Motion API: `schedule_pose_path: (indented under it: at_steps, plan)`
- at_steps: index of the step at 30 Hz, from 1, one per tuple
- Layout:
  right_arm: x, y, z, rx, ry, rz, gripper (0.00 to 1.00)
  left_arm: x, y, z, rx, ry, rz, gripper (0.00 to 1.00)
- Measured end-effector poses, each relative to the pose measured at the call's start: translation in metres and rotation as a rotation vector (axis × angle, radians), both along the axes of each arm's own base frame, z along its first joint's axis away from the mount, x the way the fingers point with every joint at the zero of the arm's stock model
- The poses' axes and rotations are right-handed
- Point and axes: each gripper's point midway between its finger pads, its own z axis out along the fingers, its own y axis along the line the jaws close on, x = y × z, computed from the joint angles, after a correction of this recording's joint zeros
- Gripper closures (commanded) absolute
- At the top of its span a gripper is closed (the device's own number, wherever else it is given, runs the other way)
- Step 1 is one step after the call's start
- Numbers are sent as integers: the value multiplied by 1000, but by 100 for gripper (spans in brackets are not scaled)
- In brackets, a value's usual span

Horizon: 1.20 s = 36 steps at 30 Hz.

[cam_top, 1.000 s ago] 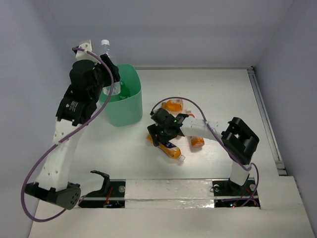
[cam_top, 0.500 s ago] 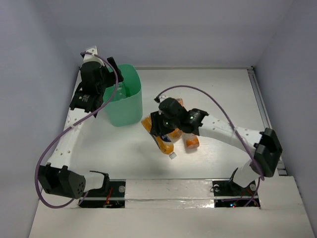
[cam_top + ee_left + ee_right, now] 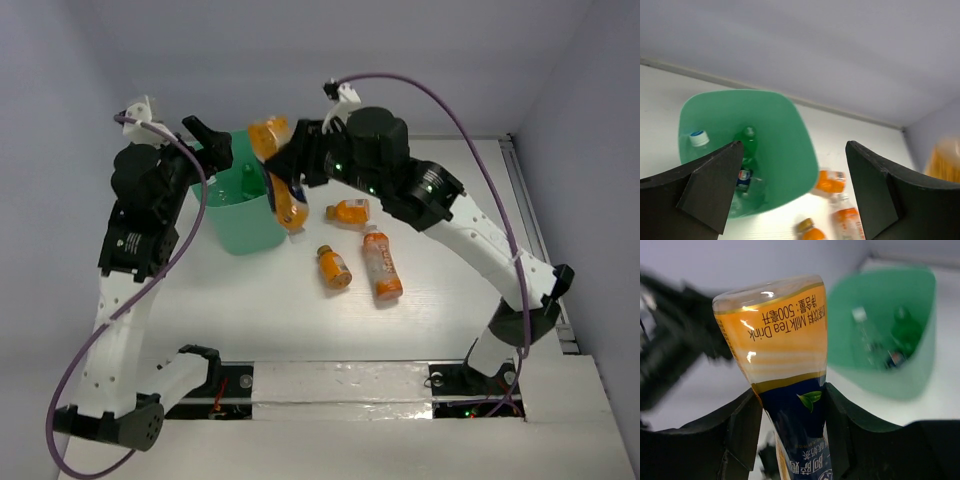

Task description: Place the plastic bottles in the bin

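Your right arm has swung up from the middle of the worktop (image 3: 450,190) to the bin (image 3: 245,235), lifting the milk tea bottle (image 3: 264,136) with it. Your left claw (image 3: 206,136) no longer carries the bottle it held a second ago and has drawn back from the rim.

The worktop is white, and the mint-green bin stands on it towards the far-left corner. Your right claw (image 3: 286,182) is clamped around the middle of the milk tea bottle. That bottle hangs tilted in the air near the bin's right rim, not yet inside. Your left claw is in the air to the left of the bin, fingers spread wide with nothing between them.

Three more lie on the worktop near its middle, to the right of the bin:
- the longest orange bottle (image 3: 382,266)
- a shorter orange bottle (image 3: 333,265) just beside it on the left
- a third orange bottle (image 3: 350,212) closer to the far edge

Down in the bin you can see a green bottle (image 3: 747,144) and a clear bottle (image 3: 699,139) with a white cap.
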Motion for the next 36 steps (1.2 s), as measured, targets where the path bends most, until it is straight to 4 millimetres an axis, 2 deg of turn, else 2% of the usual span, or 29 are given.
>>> schedule_pose_path:
  at_steps: [2, 4, 5, 8, 13, 15, 18, 19, 22, 23, 26, 29, 31, 34, 36]
  plan:
    - [16, 11, 31, 81, -34, -34, 65, -16, -1, 15, -51, -39, -13, 21]
    - [36, 21, 51, 168, -61, -86, 65, -30, -4, 27, -97, -70, -36, 21]
    - [47, 26, 55, 203, -64, -116, 64, -36, -5, 33, -118, -84, -47, 22]
    - [84, 37, 39, 266, -24, -225, 64, -50, -7, 39, -155, -99, -65, 22]
    - [147, 57, -9, 290, 37, -393, 61, -64, -10, 38, -189, -80, -83, 22]
    - [165, 63, -21, 293, 43, -435, 61, -67, -14, 36, -200, -70, -100, 23]
    - [185, 68, -29, 314, 42, -477, 57, -73, -21, 33, -214, -56, -134, 26]
    - [187, 69, -31, 316, 43, -480, 55, -76, -23, 30, -218, -50, -144, 27]
    - [188, 67, -29, 321, 44, -483, 39, -84, -32, 14, -227, -16, -192, 32]
    - [188, 66, -28, 319, 41, -482, 31, -87, -36, 7, -231, -3, -211, 35]
    - [184, 64, -33, 291, 44, -469, 16, -99, -41, -20, -234, 51, -245, 42]
    - [175, 58, -49, 230, 64, -454, 13, -106, -50, -54, -238, 131, -293, 46]
    - [170, 55, -54, 208, 69, -445, 13, -112, -60, -72, -245, 181, -343, 48]
    - [165, 51, -45, 207, 54, -429, 15, -117, -84, -100, -246, 272, -429, 50]
    - [158, 43, -39, 198, 42, -420, 43, -125, -105, -116, -233, 333, -494, 55]
